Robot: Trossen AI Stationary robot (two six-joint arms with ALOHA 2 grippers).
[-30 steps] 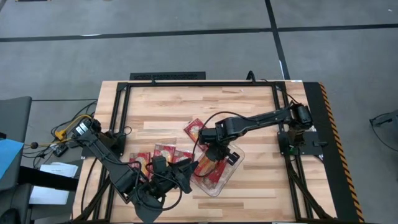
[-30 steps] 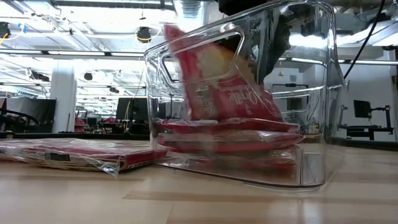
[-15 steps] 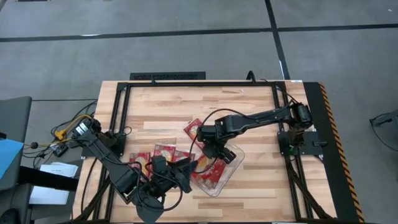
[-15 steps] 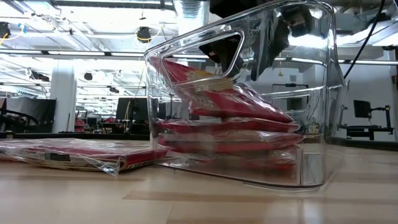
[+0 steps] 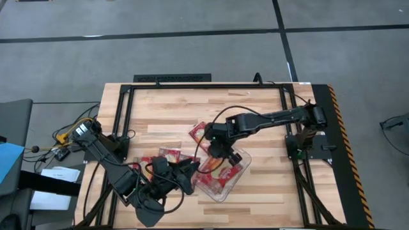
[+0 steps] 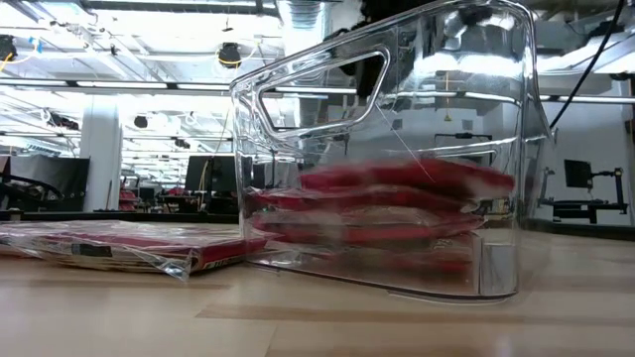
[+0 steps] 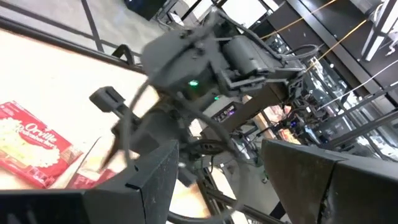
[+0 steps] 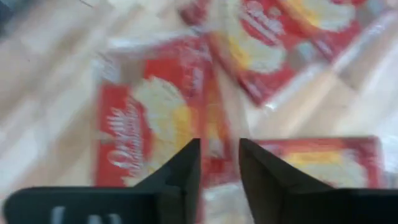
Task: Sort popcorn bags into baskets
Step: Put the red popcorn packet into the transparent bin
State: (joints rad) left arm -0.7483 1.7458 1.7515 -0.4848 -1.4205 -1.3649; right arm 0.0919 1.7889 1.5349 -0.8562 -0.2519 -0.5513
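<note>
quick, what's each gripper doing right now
left gripper: jaws open, holding nothing.
right gripper: jaws apart by a narrow gap, empty, above the popcorn bags.

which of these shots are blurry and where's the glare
Right wrist view: popcorn bags smeared by motion. Left wrist view: the right arm is blurred. Low view: bright ceiling lights glare through the clear tub. High view: sharp.

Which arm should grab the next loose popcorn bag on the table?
Probably the right: its tool hangs empty just beside the tub, over the loose bags. The left tool sits high by the tub's near corner.
</note>
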